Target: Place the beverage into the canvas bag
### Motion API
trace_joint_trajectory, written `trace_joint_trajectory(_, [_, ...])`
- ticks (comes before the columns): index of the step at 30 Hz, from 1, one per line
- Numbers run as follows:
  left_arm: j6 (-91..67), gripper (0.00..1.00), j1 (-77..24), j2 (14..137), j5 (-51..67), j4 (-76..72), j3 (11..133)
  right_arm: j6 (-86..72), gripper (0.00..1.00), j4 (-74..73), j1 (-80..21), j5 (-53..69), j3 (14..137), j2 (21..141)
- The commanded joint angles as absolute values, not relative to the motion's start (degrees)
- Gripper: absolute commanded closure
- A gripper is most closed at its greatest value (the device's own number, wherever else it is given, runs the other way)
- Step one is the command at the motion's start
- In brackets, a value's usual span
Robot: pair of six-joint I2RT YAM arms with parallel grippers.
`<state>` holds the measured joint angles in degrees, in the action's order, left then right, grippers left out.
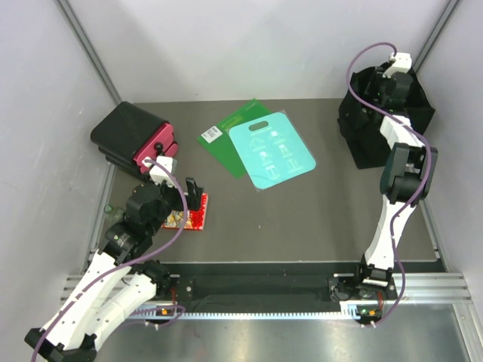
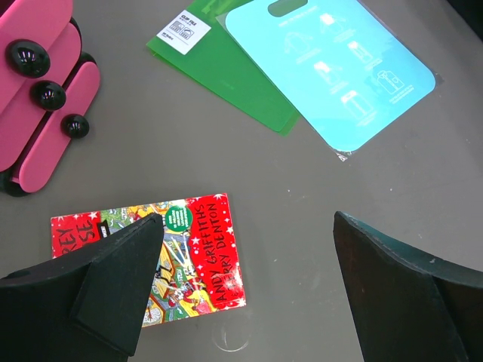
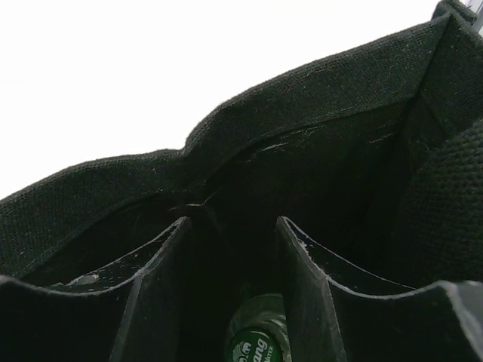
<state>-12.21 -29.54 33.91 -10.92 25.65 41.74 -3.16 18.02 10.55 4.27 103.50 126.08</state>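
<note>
Deep inside the canvas bag [image 3: 324, 105] sits the beverage [image 3: 256, 343]. Only the bottle's top shows: green with white lettering, pale clear shoulders, dark fabric all round. Bag black, floppy, standing at the bench's [image 1: 302, 219] far right corner. Right gripper [image 3: 232, 226] reaches into it, fingers parted above the bottle top, gap visible on its left side. Left gripper [image 2: 247, 226] spread wide, empty, over a red book [image 2: 192, 241].

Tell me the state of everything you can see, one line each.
Bag: upright, top open.
Bottle: inside bag, capped.
Right gripper: inside bag, jaws parted, bottle seen between fingers.
Left gripper: open, empty, above book.
Book: flat, closed.
Teal sheet: flat, overlapping green sheet.
</note>
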Motion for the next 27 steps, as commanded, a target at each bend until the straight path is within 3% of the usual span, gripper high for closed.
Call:
trace_joint_trajectory(1, [-11.69,0.02,-29.27,33.57,-10.55,22.33,41.92,-3.87,0.51,20.65,10.28,4.83,104.85,125.51])
trace_joint_trajectory(13, [-11.95,0.02,-29.27,33.84,-10.99,22.85,42.19,-4.22,0.47,12.32,10.37,2.29,109.25,116.29])
trace_joint_trajectory(27, [-15.2,0.01,-29.27,35.77,-15.81,26.45,44.56,-12.3,0.44,-3.5,9.84,5.45,105.91,100.12])
